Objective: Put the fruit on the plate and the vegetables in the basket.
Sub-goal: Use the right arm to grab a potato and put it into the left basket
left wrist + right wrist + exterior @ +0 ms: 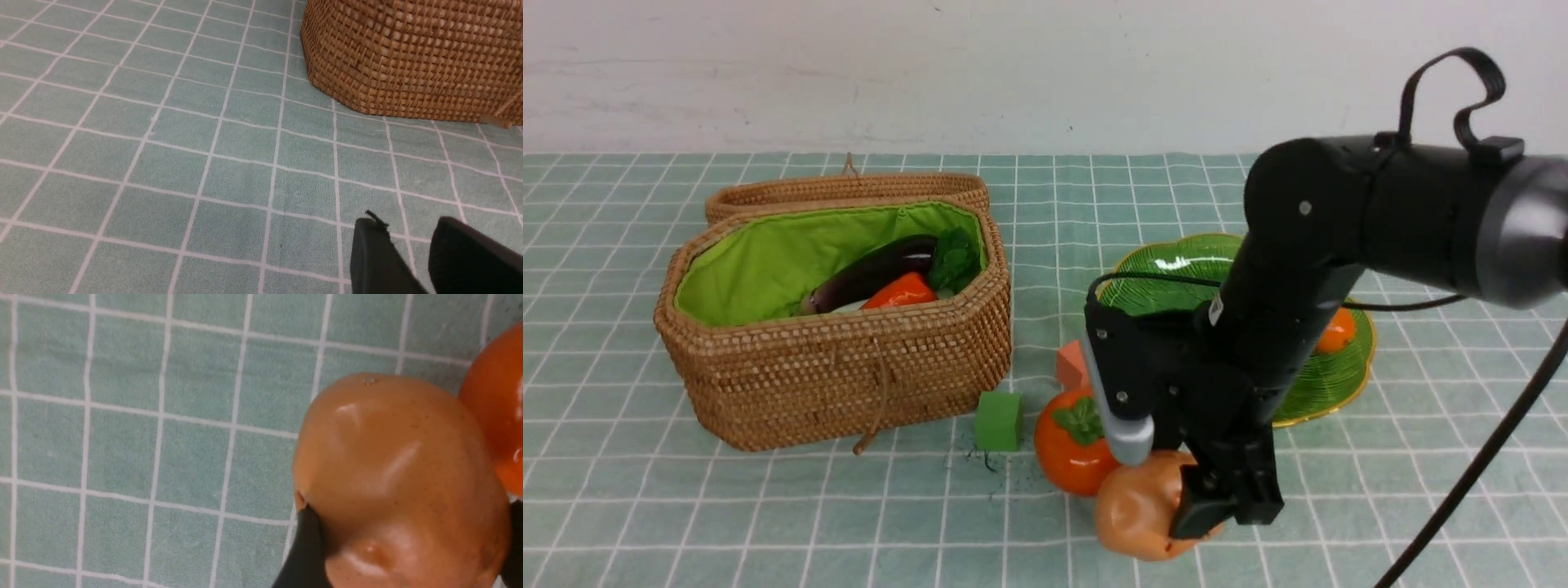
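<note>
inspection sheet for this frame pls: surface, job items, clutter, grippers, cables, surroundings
Surface: green checked tablecloth, flat; small dark specks near the green cube.
Job's things: basket open, holding eggplant and red pepper, leaves beside them. Plate mostly hidden by the arm; one orange fruit shows on it. Persimmon on the cloth, touching the potato.
Clutter: green cube and salmon cube on the cloth.
Grippers: right gripper astride the potato, fingers at its sides. Left gripper narrowly parted over bare cloth, holding nothing.
Cables: black cable hanging off the right arm, a thin one across the plate.
Surroundings: plain white wall.
</note>
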`<state>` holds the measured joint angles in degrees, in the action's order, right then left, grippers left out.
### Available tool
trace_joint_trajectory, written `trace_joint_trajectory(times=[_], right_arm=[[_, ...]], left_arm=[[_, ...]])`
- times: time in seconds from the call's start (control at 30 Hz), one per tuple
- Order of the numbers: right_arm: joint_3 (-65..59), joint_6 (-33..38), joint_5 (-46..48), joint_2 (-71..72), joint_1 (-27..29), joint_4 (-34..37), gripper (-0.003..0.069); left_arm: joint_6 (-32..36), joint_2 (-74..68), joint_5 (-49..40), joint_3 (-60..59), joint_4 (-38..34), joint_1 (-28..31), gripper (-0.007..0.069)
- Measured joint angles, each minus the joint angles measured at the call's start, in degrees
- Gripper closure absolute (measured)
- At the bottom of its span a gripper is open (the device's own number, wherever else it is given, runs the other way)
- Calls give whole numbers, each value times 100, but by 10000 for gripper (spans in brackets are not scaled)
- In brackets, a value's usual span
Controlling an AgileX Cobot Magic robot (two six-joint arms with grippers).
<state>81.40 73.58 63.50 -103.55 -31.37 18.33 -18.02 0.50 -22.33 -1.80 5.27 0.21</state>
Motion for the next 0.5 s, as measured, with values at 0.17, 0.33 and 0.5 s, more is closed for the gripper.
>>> trace_joint_trajectory(times=[0.17, 0.33, 0.5], right_arm=[[442, -101, 51, 0, 0, 409, 100], [1386, -942, -548, -57, 0, 835, 100], [2364, -1123, -1521, -527, 0, 1439, 100]], left_arm=[[0, 0, 0, 0, 0, 0, 418], [0, 0, 0, 0, 0, 0, 415], [0, 0, 0, 0, 0, 0, 410]])
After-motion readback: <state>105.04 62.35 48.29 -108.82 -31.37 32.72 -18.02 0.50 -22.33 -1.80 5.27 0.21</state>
